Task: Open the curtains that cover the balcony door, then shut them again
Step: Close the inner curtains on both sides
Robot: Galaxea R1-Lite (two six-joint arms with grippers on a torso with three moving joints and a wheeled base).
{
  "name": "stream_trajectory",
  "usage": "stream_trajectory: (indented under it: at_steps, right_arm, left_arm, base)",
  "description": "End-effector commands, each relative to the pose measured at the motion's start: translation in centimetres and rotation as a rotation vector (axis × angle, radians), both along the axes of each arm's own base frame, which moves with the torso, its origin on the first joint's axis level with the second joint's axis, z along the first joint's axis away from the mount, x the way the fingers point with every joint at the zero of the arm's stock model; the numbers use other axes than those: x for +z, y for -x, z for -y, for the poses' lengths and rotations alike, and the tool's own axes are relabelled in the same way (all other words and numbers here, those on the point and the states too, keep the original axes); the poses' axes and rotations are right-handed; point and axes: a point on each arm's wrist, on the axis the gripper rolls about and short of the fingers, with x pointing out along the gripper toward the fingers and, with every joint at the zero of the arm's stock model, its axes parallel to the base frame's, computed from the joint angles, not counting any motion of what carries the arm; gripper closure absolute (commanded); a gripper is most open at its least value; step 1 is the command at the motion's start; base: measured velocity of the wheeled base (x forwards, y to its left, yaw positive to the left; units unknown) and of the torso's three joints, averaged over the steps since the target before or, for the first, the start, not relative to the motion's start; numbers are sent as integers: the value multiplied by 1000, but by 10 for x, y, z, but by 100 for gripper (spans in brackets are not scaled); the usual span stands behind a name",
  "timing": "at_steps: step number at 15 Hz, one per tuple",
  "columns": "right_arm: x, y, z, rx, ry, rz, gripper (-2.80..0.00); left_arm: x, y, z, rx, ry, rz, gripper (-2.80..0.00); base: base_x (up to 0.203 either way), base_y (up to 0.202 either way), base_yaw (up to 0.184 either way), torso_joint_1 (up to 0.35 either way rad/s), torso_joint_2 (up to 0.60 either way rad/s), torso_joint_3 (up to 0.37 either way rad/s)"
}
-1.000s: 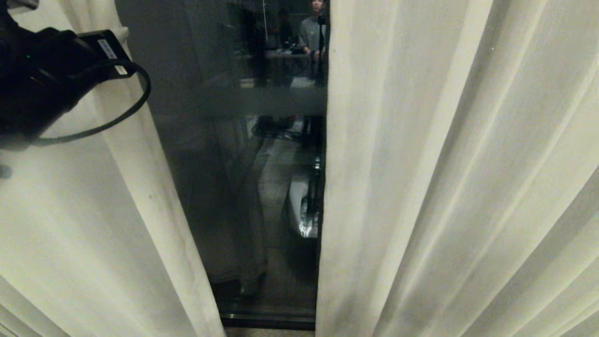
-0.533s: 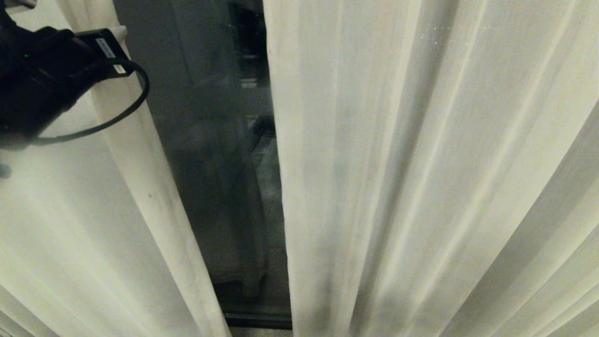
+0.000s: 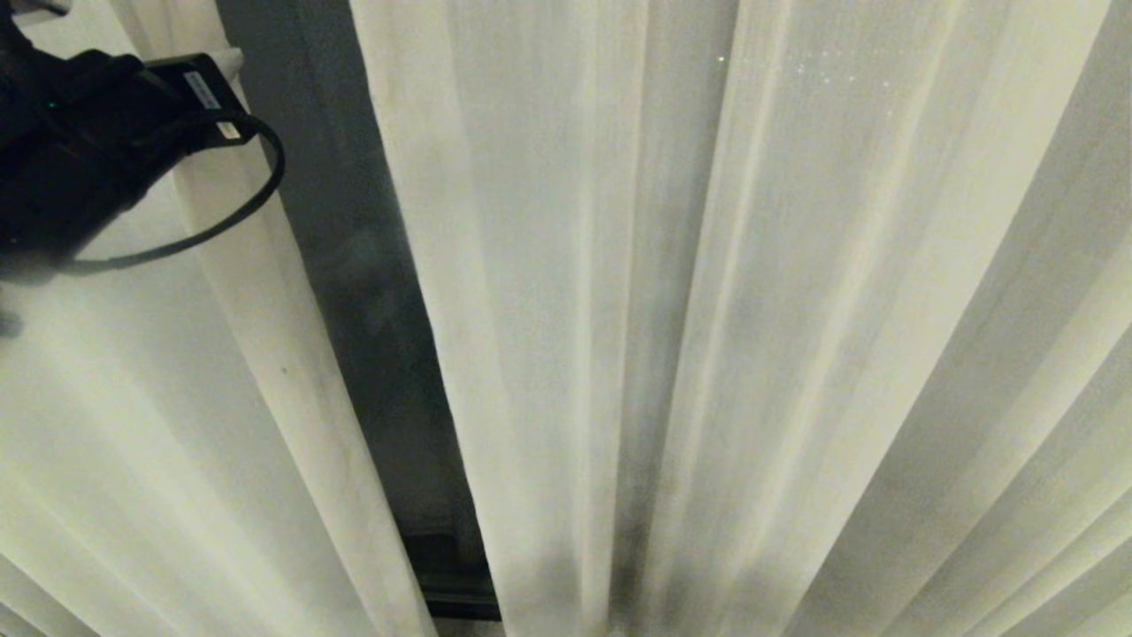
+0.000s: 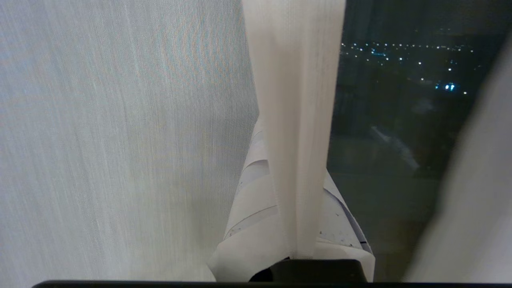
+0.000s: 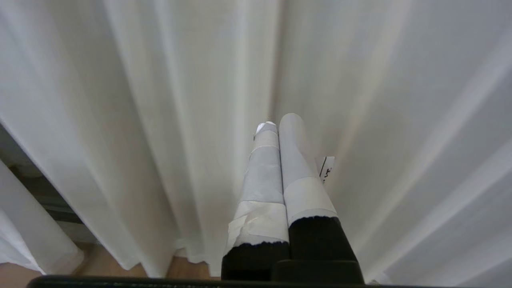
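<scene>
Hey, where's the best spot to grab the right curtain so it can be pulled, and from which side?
Probably its free inner edge, the one bordering the dark strip of door. Come at it from that gap side: the hem hangs loose and thin enough to pinch, while the rest of the panel is broad pleats, far wider than the shut right gripper. The left gripper pinches its own curtain's edge the same way.

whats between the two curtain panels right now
A narrow strip of the balcony door's dark glass, seen in the head view between the left curtain panel and the right curtain panel.
</scene>
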Motion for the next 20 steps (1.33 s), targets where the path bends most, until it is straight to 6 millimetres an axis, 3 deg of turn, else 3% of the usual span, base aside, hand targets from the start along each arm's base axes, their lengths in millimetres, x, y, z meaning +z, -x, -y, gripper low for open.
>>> stream_trajectory:
  at_steps: [1, 20]
  right_arm:
    - [0, 0, 0, 1, 0, -2, 0]
    - [0, 0, 0, 1, 1, -2, 0]
  left_arm:
    - [0, 0, 0, 0, 2, 4, 0]
    - [-1, 2, 5, -18, -1, 1, 0]
  base:
    - [0, -191, 2, 2, 2, -2]
    - [0, -191, 0, 1, 2, 3]
